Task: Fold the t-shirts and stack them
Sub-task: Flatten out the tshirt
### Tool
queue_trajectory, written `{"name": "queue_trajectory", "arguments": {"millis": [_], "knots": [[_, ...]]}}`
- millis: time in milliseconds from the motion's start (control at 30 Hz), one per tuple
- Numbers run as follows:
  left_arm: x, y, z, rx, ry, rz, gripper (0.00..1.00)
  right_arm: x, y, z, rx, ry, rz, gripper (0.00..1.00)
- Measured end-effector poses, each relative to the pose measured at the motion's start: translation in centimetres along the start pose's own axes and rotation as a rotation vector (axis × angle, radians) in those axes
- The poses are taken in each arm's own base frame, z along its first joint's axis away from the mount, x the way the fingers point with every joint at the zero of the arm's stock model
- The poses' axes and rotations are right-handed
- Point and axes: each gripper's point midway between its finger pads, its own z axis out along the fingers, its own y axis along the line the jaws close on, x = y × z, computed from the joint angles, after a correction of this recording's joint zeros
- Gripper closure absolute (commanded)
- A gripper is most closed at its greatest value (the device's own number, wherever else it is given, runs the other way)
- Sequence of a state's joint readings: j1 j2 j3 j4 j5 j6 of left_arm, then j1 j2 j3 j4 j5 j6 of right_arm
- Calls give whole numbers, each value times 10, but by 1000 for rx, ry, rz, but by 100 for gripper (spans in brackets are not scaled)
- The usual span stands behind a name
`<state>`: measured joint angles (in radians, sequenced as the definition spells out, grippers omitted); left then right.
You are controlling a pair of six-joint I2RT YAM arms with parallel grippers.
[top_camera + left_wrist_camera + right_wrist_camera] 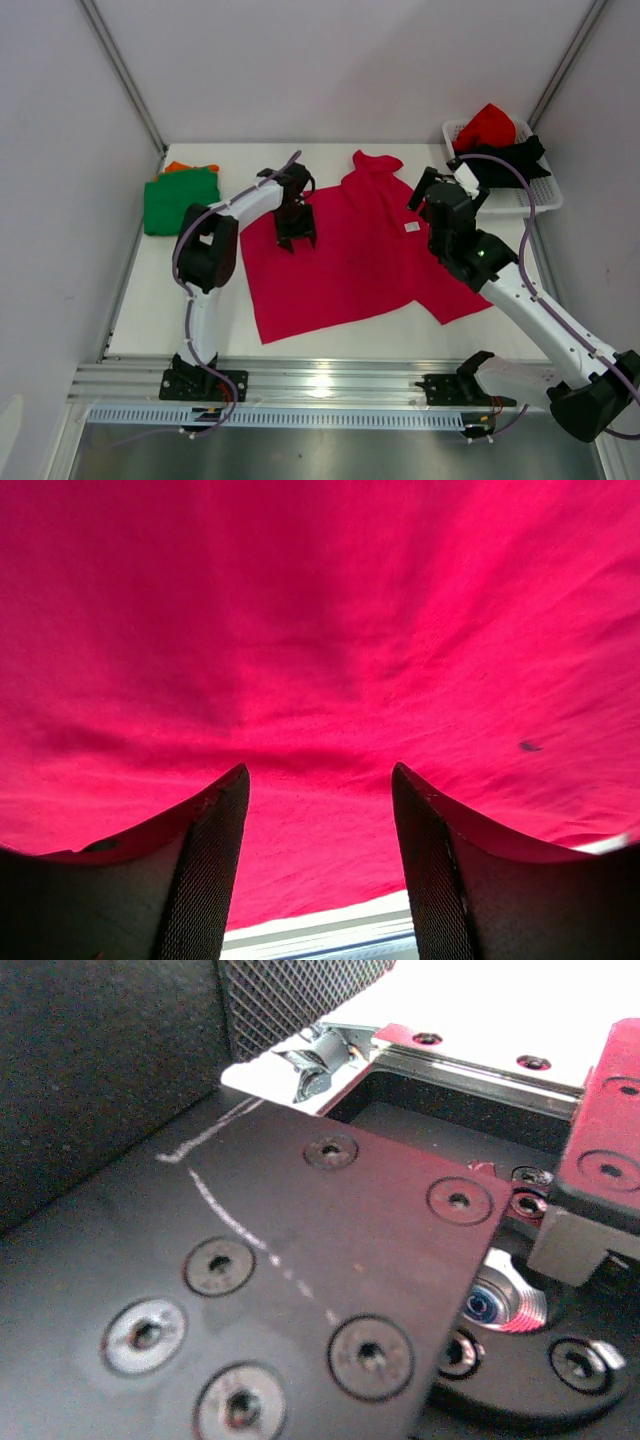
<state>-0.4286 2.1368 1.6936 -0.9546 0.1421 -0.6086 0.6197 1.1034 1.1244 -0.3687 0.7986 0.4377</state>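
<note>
Leftmost, at upper left, a folded green t-shirt (180, 202) lies with an orange t-shirt (178, 167) peeking out behind it. At centre the magenta t-shirt (350, 255) lies spread flat, with the left gripper (296, 240) open over its left part and the right gripper (428, 190) open over its right shoulder. At upper right a white basket (538, 198) holds the red t-shirt (487, 125) and the black t-shirt (512, 160).

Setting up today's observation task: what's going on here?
A magenta t-shirt lies spread on the table. The left claw hangs open over its left side; the right claw, open, is near its right edge. A folded green shirt sits far left; a red shirt and a black shirt are in the basket.
</note>
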Motion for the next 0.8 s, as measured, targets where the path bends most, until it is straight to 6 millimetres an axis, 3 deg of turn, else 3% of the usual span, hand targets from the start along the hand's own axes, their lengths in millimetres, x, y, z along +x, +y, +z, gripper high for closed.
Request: {"name": "queue_trajectory", "arguments": {"millis": [100, 233, 433, 800], "knots": [[10, 5, 6, -32, 18, 9, 38, 0, 1, 0, -3, 2, 5, 20], [28, 29, 16, -111, 60, -2, 38, 1, 3, 0, -11, 5, 15, 20], [31, 45, 13, -186, 57, -2, 40, 2, 5, -1, -25, 13, 19, 20], [36, 54, 13, -211, 66, -9, 40, -6, 3, -7, -35, -4, 38, 20]]}}
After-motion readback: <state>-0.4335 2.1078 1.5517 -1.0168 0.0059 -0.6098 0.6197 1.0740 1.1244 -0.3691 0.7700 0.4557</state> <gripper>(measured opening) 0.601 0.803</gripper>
